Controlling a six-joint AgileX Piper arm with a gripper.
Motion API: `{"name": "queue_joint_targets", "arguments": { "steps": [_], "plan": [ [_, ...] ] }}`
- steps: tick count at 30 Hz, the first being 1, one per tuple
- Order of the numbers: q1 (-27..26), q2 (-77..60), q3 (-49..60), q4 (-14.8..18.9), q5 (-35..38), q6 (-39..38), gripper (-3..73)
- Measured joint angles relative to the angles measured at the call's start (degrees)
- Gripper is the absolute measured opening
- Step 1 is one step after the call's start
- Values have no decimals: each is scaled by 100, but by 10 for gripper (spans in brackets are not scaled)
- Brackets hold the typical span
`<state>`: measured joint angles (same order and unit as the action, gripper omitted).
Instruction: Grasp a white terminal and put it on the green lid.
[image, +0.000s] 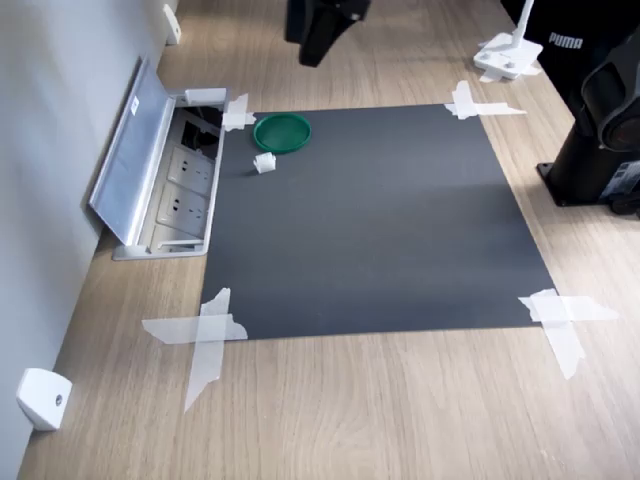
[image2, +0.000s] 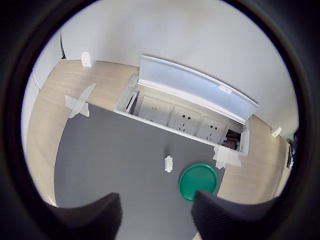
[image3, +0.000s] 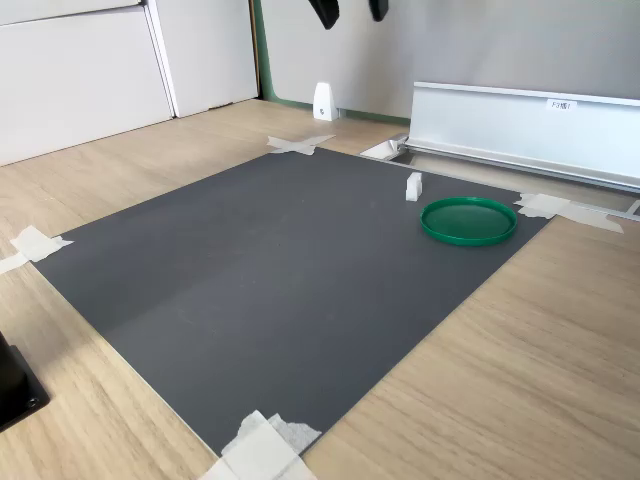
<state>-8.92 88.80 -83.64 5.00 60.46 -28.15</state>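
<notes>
The white terminal (image: 264, 162) is a tiny block standing on the black mat (image: 380, 220), just in front of the green lid (image: 282, 132) near the mat's far left corner in the first exterior view. In the second exterior view the terminal (image3: 413, 185) is left of the lid (image3: 468, 220), a small gap between them. My gripper (image3: 350, 9) hangs high above the mat, open and holding nothing. In the wrist view the dark fingertips (image2: 95, 215) frame the terminal (image2: 168, 163) and lid (image2: 198, 181), both far below.
An open socket box (image: 175, 185) with a raised metal flap (image: 135, 150) borders the mat next to the lid. Tape strips (image: 205, 335) hold the mat's corners. A white wedge block (image: 42, 398), a white stand (image: 508, 55) and the black arm base (image: 600, 140) sit on the wooden table.
</notes>
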Motion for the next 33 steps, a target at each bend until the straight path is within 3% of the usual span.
{"name": "queue_joint_targets", "arguments": {
  "steps": [3,7,11,15,28,33],
  "plan": [
    [0,366,-411,-69,403,-38,709],
    [0,819,-862,-317,658,-60,721],
    [0,1188,-1055,-455,646,-323,724],
    [0,1503,-1081,-385,633,-580,724],
    [223,2175,-1081,-259,178,-367,707],
    [243,2289,-1081,-500,13,-173,697]
  ]
}}
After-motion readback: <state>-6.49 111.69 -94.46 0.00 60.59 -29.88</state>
